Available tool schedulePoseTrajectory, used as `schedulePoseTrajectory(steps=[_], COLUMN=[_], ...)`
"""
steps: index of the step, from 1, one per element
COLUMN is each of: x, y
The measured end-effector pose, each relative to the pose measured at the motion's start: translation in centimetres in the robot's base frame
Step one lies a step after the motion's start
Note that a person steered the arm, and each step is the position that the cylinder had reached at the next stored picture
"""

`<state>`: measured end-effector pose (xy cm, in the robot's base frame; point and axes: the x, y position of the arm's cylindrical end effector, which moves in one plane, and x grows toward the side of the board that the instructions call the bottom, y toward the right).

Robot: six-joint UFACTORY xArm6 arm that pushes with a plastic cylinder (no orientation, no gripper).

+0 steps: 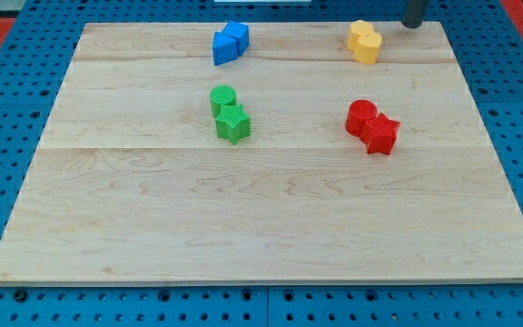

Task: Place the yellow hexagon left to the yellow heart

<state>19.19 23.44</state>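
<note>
Wooden board on blue pegboard. My tip sits bare at the view's top right, touching nothing, just right of the yellow pair: yellow hexagon touching yellow heart. Blue, green, red pairs farther off.

Table carries four pairs, each pair touching. From centre: blue blocks at 11 o'clock, yellow blocks at 1, green blocks close in at 10, red blocks at 2. My tip at 2 o'clock of the yellow blocks, apart.
</note>
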Motion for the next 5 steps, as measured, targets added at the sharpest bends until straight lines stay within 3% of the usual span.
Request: schedulePoseTrajectory(steps=[5], x=[0.5], y=[-5.4])
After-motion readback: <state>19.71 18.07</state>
